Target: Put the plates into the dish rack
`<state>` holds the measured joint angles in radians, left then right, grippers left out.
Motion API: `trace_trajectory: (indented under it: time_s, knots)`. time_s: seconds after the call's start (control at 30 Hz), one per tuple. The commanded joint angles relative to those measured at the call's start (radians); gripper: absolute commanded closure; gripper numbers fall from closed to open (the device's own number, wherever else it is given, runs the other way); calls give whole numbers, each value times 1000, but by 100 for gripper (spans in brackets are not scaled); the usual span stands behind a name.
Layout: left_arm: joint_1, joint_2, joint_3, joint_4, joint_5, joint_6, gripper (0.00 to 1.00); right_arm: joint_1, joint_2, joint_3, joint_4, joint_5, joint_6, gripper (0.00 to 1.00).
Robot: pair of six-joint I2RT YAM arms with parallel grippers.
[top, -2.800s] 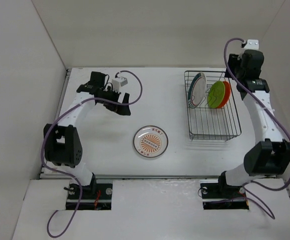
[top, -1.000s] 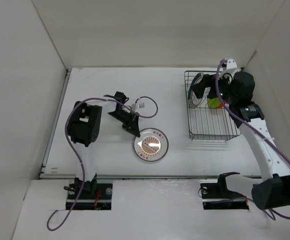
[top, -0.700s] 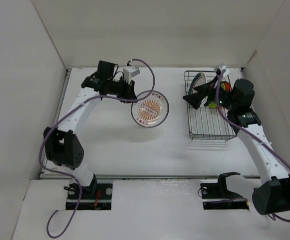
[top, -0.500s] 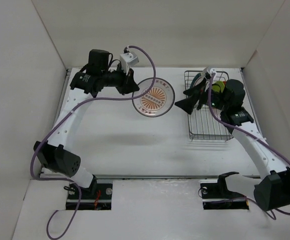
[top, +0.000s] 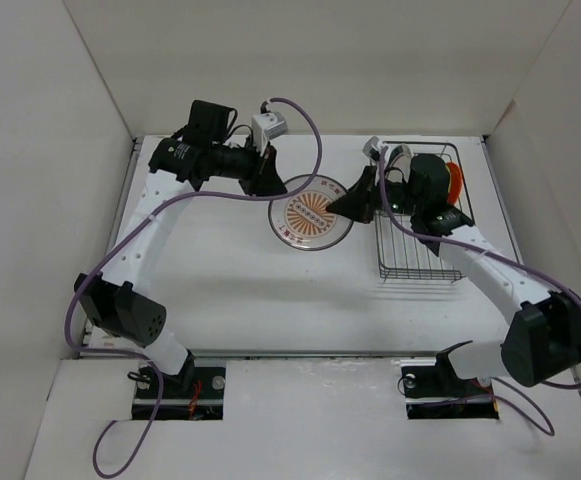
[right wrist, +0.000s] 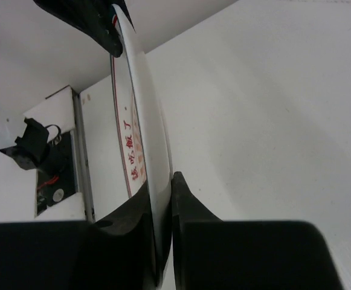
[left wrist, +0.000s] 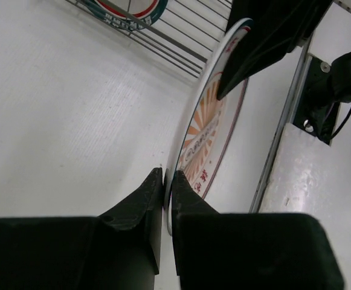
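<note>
On the table [top: 220, 290], the dish rack [top: 425, 258] is the landmark: it stands at the right, its long axis running from the near side to the far side. An orange plate [top: 455, 180] and a teal-rimmed plate [left wrist: 124, 7] stand on edge at its far end. The nearer wires show bare.

The sunburst plate [top: 312, 215] is not yet in the rack. It hangs in the air just left of the rack's far-left corner, tilted with its face partly up. It spans the gap between the two arms.

The left gripper [top: 273, 186] is clamped on the rim farthest from the rack. The right gripper [top: 354, 203] is pinched on the rim nearest the rack, its fingers [right wrist: 178, 199] astride the edge.

The right arm is therefore much the nearer carrier, and the plate lies straight out from its jaws, away from the rack. The move ahead is probably a swing rightward over the rack's left wall. The right arm's body hides the dividers there, so which slot is free cannot be judged surely.
</note>
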<state>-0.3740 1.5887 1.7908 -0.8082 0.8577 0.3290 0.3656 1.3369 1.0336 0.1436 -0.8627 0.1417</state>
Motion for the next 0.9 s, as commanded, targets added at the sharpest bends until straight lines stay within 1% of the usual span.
trace_trajectory:
  time_s: [0.0,0.03,0.07,0.1,0.13,0.17,0.2,0.23,0.27,0.3,0.33,0.37,0.4,0.47,0.5,0.6,0.73,0.87]
  knots:
    - [-6,-29,64,15,83,-18,100,19,2,63,97,-30,24,93]
    - [-6,-29,64,15,60,-27,100,19,2,63,97,-30,24,100]
    - [-6,-29,64,30,34,-42,100,19,2,63,97,-30,24,100]
    - [-6,-19,52,44,5,-70,86,19,-34,63,97,-16,33,100]
    - [-6,-19,51,56,-56,-70,40,-11,-54,63,97,23,33,100]
    - [-6,-7,42,57,-87,-88,11,-25,-77,53,97,49,44,100]
    - [-6,-7,32,67,-120,-97,0,-46,-129,52,77,86,44,100]
    - [-6,4,32,67,-182,-114,0,-71,-157,52,47,141,44,100]
    - [-6,14,21,79,-212,-123,0,-123,-185,52,18,265,44,100]
    - [-6,14,7,80,-244,-133,0,-151,-209,74,-54,337,44,100]
    - [-6,23,-5,108,-309,-143,0,-177,-244,88,-91,409,30,100]
    - [-17,24,-17,122,-345,-156,0,-233,-255,104,-126,526,10,100]
    - [-17,24,-42,135,-376,-165,0,-263,-255,121,-189,581,-2,100]
    - [-26,24,-53,145,-429,-165,0,-316,-265,175,-234,661,-48,100]
    - [-35,33,-53,145,-439,-165,0,-356,-265,187,-249,750,-62,100]
    - [-36,33,-53,145,-450,-156,0,-413,-245,200,-249,884,-85,100]
    - [-36,33,-53,145,-450,-146,0,-435,-156,250,-249,964,-120,100]
    - [-36,33,-62,145,-450,-137,0,-444,-61,289,-249,973,-120,100]
